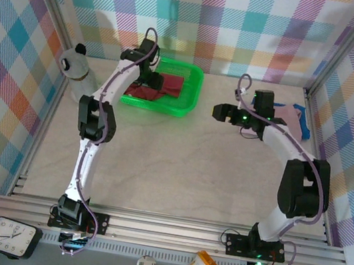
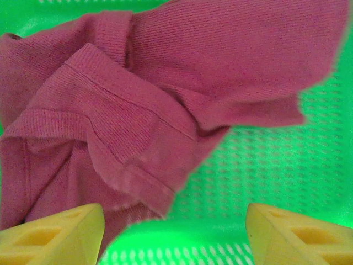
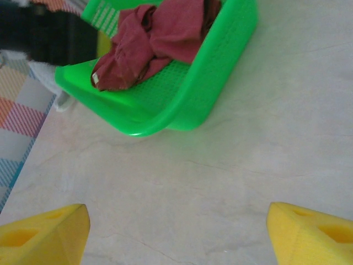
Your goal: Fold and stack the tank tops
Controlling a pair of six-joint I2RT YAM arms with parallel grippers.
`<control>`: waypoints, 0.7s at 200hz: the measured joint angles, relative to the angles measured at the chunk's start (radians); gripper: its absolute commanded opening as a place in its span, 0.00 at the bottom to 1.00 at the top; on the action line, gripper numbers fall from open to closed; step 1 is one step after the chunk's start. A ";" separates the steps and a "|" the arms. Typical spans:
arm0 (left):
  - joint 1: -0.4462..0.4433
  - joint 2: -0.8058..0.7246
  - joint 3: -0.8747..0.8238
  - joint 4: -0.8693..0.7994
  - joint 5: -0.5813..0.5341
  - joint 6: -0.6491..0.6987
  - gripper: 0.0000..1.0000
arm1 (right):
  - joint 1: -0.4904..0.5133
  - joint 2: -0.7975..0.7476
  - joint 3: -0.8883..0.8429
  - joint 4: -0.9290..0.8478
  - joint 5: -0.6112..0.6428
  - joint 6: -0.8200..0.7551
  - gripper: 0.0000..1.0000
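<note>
**Folding station: surface, enclosure, contents**

Surface: pale marbled table (image 1: 178,167) with an aluminium rail (image 1: 167,229) along the near edge.
Enclosure: pastel plaid cloth walls (image 1: 250,22).
Far left: green basket (image 1: 197,85) holding the crumpled dark red tank top (image 2: 165,83).
Far right edge: blue tank top (image 1: 305,127) and pink tank top (image 1: 290,114), lying together.
Left gripper (image 2: 175,232): over the red top, jaws wide, empty.
Right gripper (image 3: 176,232): above bare table, jaws wide, empty.

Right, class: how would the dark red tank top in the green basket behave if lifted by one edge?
Probably floppy: the dark red tank top lies crumpled in soft folds, so it should drape and unfurl rather than hold shape. Likely light, being thin ribbed knit. It may snag on the mesh of the green basket.
</note>
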 measured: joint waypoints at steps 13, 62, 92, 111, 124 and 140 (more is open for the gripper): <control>0.016 0.072 0.064 -0.005 -0.002 0.010 0.69 | 0.035 0.039 0.017 0.008 0.000 0.016 0.84; 0.050 0.196 0.138 0.000 -0.020 0.019 0.67 | 0.132 0.178 0.080 0.033 -0.005 0.051 0.82; 0.057 0.208 0.138 0.023 -0.002 0.014 0.28 | 0.172 0.253 0.131 0.050 -0.014 0.071 0.77; 0.058 0.209 0.151 0.033 0.006 0.005 0.06 | 0.195 0.294 0.165 0.069 -0.022 0.087 0.74; 0.059 0.209 0.164 0.037 0.006 0.003 0.00 | 0.208 0.324 0.193 0.086 -0.028 0.099 0.73; 0.060 0.206 0.170 0.042 0.002 0.009 0.00 | 0.219 0.352 0.219 0.097 -0.031 0.111 0.71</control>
